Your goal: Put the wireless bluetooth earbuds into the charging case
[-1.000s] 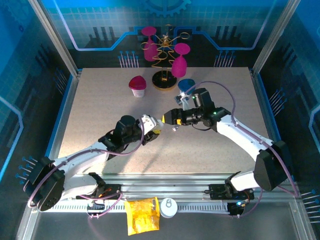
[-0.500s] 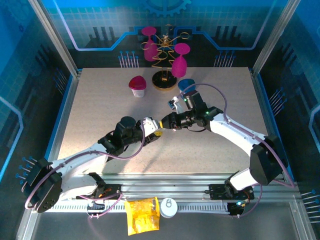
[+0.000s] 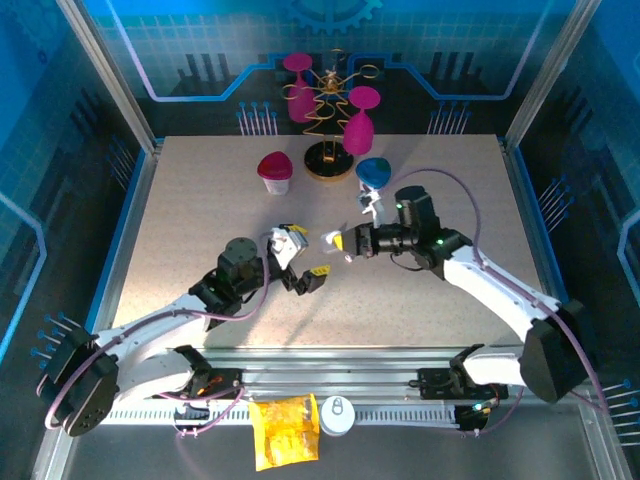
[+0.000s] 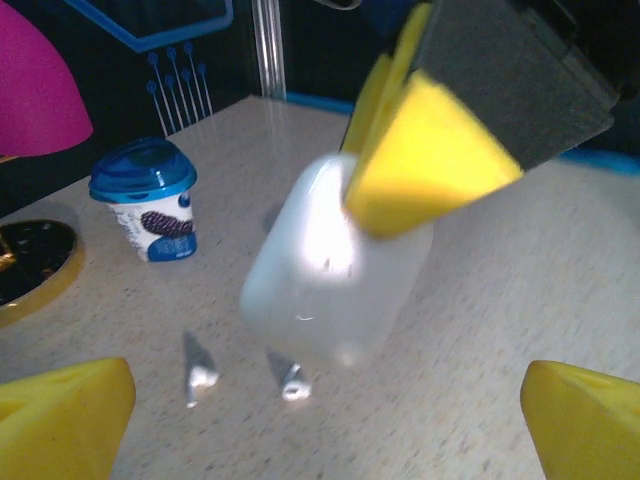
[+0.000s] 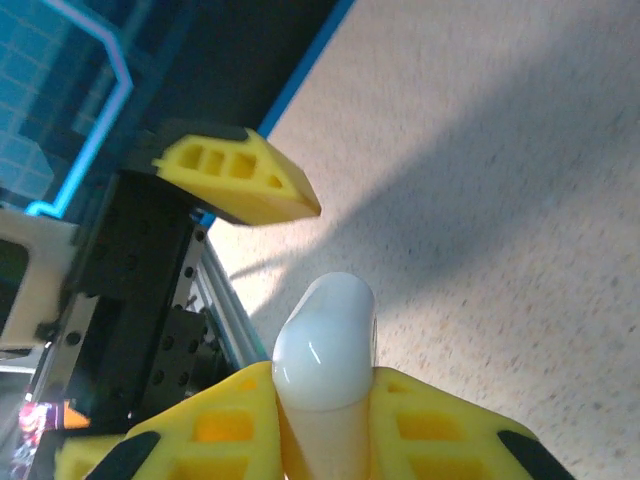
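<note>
**A:** What is your left gripper [image 3: 305, 255] doing?

**B:** My jaws there stand spread as wide as they go. They hold nothing and touch nothing.

**A:** And the right gripper [image 3: 338, 242]?

**B:** It is clamped on the case [image 4: 320, 270], one finger pressed to each side. The case is off the table [image 3: 200, 220], in front of my open left fingers.

**A:** How does the case look?

**B:** It is white, rounded and glossy. I can't tell whether the lid is up.

**A:** And the earbuds [image 4: 294, 383]?

**B:** Two tiny white ones lie side by side on the table below the case. They are blurred.
</note>
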Controlling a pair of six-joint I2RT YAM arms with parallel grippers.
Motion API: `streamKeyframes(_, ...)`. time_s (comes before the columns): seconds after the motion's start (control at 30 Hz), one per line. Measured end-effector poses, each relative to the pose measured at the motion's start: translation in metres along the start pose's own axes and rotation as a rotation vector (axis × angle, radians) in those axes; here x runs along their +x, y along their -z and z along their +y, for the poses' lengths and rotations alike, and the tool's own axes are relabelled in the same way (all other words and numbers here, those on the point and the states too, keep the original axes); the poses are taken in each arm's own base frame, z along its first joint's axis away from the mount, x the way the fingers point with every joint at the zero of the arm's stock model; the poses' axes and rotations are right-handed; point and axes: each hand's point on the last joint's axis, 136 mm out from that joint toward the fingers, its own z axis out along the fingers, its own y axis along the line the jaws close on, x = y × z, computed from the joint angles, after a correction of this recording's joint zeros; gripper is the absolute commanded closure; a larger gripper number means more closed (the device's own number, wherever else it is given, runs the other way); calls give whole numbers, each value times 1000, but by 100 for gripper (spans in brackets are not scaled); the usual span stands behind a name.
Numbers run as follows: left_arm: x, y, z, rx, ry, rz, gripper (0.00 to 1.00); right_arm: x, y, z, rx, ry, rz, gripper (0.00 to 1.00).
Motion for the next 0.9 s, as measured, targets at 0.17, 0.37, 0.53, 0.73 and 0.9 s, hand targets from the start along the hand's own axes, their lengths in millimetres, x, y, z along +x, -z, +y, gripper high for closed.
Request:
streamKeyframes(0.17,-19,7,-10,90,152,-130,1,-18,30,14,-93,122,-175,91)
streamKeyframes(0.37,-59,16,-29,239,223,-282,4,-35,51,56,-288,253,-287,94)
streamKeyframes(0.53,-71,17,-42,350,273,-342,13,-43,62,84,-431,329,-330,95)
streamKeyframes(0.73,-85,23,-49,421,287,-404,21,-36,60,95,-486,355,-304,95)
streamKeyframes(0.9,-101,30,-53,455,269,-453,33,-23,50,102,-507,375,-259,95)
